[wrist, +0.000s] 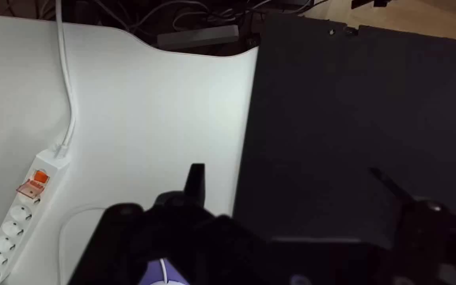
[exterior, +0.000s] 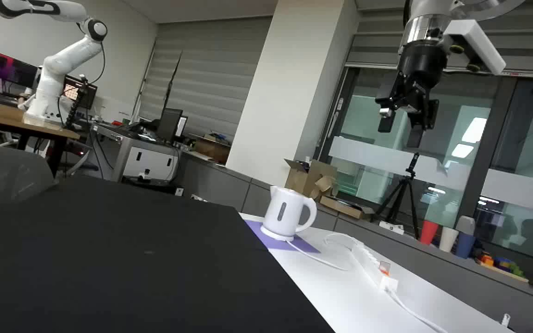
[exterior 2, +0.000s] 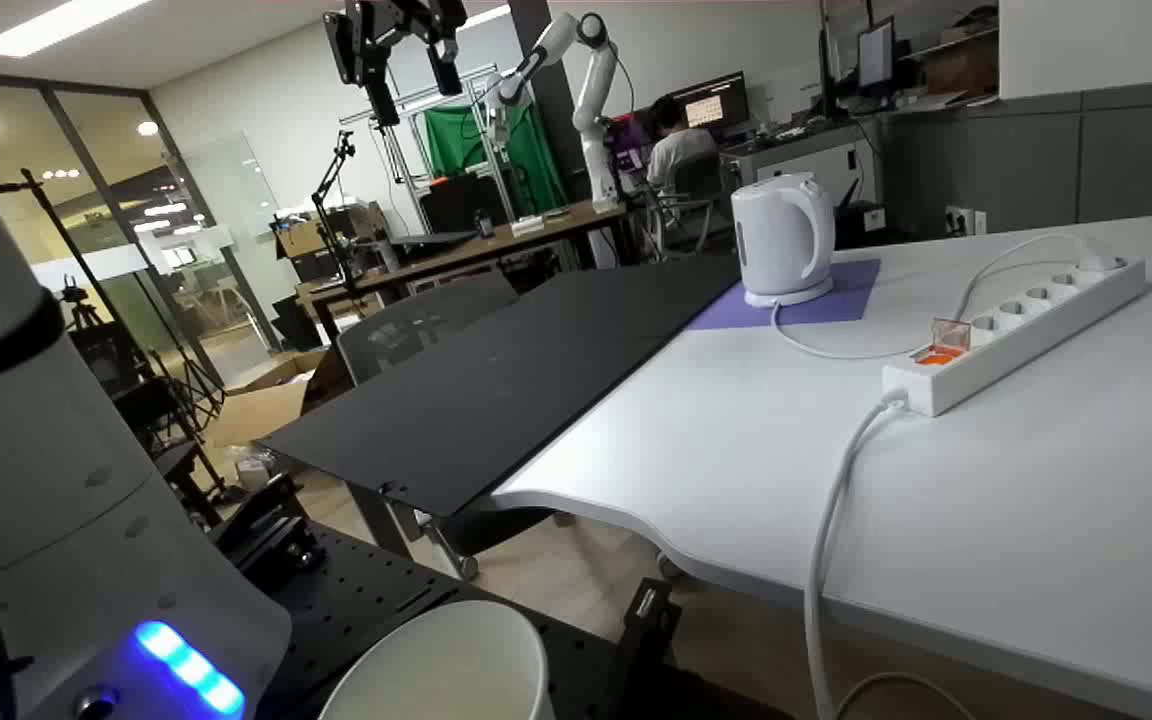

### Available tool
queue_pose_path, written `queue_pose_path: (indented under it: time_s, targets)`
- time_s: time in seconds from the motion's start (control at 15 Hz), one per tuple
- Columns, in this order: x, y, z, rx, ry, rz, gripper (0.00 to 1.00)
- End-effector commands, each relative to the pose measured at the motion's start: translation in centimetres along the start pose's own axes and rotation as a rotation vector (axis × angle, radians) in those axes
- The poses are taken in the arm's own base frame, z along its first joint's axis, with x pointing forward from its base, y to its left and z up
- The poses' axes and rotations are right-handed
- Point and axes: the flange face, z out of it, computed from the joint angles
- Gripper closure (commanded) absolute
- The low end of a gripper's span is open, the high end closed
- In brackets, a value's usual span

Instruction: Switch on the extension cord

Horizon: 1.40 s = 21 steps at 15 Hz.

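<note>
Pincer (exterior: 400,132) raised well above the tabletop (exterior 2: 696,430), pointing down; its two fingers stand wide apart. In the wrist view one fingertip (wrist: 196,178) shows against the white surface, the other against a flat black panel (wrist: 323,118); the pincer's body there is dark and blurred.

Extension cord (exterior 2: 1036,338) lies flat on the white tabletop, well apart from the pincer; in the wrist view it slants along the lower left. Orange switch (wrist: 41,176) sits at the end where the thick supply cable (wrist: 69,87) enters. A clear reddish cover (wrist: 31,189) is flipped up beside it, leaving the switch exposed. Whether the switch is on or off cannot be told. A white plug (exterior 2: 1099,258) is seated in the socket at the opposite end.

White kettle (exterior 2: 786,240) upright on a purple mat (exterior 2: 854,290), near the extension cord but apart from it. A thin white lead (exterior 2: 836,353) leaves the kettle's base and runs towards the extension cord.

Surroundings: blue light bar (exterior 2: 191,668) lit on the white arm section in the foreground of an exterior view; pale round container (exterior 2: 446,665) just beside, cropped by the frame edge. Farther back, a second white arm (exterior 2: 596,110) and a seated person (exterior 2: 678,150).
</note>
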Motion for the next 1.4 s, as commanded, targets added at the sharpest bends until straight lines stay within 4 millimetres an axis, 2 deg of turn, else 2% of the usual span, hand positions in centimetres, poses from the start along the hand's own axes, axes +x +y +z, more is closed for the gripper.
queue_pose_path:
  time_s: [0.0, 1.2, 1.33]
  targets:
    - [0.0, 0.0, -0.1, 0.000, -0.001, 0.000, 0.00]
    - [0.0, 0.0, -0.1, 0.000, -0.001, 0.000, 0.00]
    - [1.0, 1.2, 0.2, -0.046, 0.040, 0.029, 0.00]
